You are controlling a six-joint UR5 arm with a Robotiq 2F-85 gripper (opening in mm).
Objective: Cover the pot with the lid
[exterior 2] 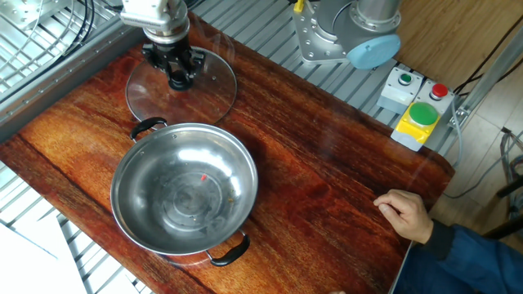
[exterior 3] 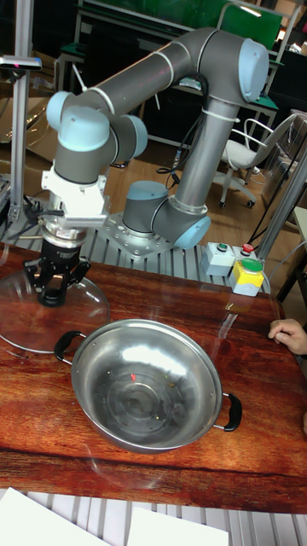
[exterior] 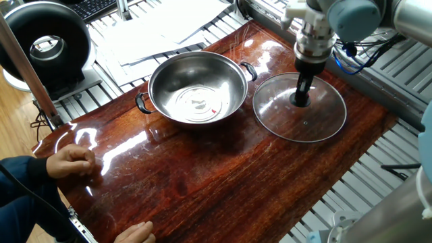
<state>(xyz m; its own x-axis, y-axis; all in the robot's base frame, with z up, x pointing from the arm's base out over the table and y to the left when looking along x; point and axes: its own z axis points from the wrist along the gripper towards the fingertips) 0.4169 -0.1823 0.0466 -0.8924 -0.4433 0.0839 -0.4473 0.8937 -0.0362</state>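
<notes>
The claw is closed on the small black knob at the centre of the lid, which sits at the right of one fixed view, beside the empty pot at upper centre. I judge the lid stiff, fairly heavy, smooth and breakable, so the knob is the sensible hold. Both are on the glossy wooden counter.

The gripper is closed on the knob of the lid at the table's far left — the empty pot stands just beside it. A hand rests at the right edge.
</notes>
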